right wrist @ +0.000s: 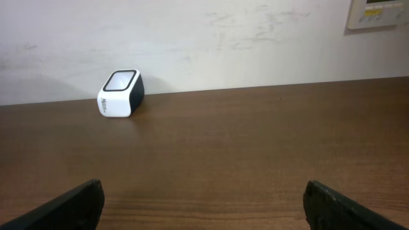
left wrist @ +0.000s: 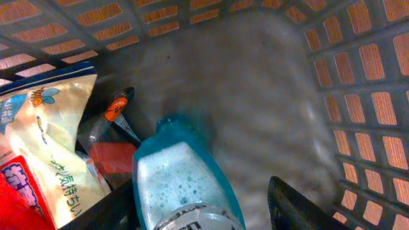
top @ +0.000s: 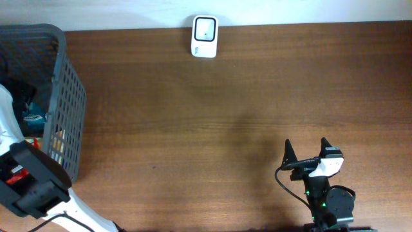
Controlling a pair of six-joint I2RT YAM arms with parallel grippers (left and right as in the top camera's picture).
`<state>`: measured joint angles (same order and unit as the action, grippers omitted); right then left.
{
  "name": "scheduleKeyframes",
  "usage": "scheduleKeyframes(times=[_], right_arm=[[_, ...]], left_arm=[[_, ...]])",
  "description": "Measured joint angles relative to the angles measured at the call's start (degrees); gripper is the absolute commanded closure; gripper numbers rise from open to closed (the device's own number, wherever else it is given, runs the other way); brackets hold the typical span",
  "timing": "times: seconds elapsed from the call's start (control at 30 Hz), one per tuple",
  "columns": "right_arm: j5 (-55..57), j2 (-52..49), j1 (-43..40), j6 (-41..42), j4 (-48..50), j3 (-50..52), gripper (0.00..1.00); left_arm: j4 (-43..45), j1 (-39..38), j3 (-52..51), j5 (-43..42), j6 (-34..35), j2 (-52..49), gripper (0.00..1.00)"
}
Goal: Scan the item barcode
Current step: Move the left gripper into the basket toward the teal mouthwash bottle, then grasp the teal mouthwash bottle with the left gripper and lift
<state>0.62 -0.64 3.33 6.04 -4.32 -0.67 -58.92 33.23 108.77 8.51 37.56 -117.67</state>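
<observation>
Your left hand (left wrist: 198, 199) is in the basket (top: 67, 103), partly open astride the teal bottle (left wrist: 182, 185), not clamped. Your right hand (top: 306, 147) is wide open over the worktop (top: 225, 109), well apart from the scanner (top: 205, 37).

In the left wrist view, the pale yellow packet (left wrist: 48, 140) at 9 o'clock carries blue East Asian characters along its lower edge, white characters on a red-and-blue block, and a small bee drawing near its top. None of it reads clearly. The bottle (left wrist: 179, 185) shows only a sliver of its label at 6 o'clock. Print on the scanner (right wrist: 120, 94) and the wall panel (right wrist: 377, 13) is too small to read.
</observation>
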Motion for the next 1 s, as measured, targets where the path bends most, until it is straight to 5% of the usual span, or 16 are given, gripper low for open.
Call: scheduleKeyframes(times=[0.23, 0.37, 0.63, 1.0], right_arm=[[0.0, 0.0, 0.0, 0.0, 0.0, 0.0, 0.01], [0.0, 0.0, 0.0, 0.0, 0.0, 0.0, 0.01], [0.0, 0.0, 0.0, 0.0, 0.0, 0.0, 0.01], [0.0, 0.0, 0.0, 0.0, 0.0, 0.0, 0.01]], left_arm=[[-1.3, 0.0, 0.0, -0.4, 0.0, 0.0, 0.52], [-1.5, 0.0, 0.0, -0.6, 0.0, 0.0, 0.70], [-1.5, 0.0, 0.3, -0.6, -0.2, 0.0, 0.86], [-1.9, 0.0, 4.4, -5.0, -0.2, 1.5, 0.86]])
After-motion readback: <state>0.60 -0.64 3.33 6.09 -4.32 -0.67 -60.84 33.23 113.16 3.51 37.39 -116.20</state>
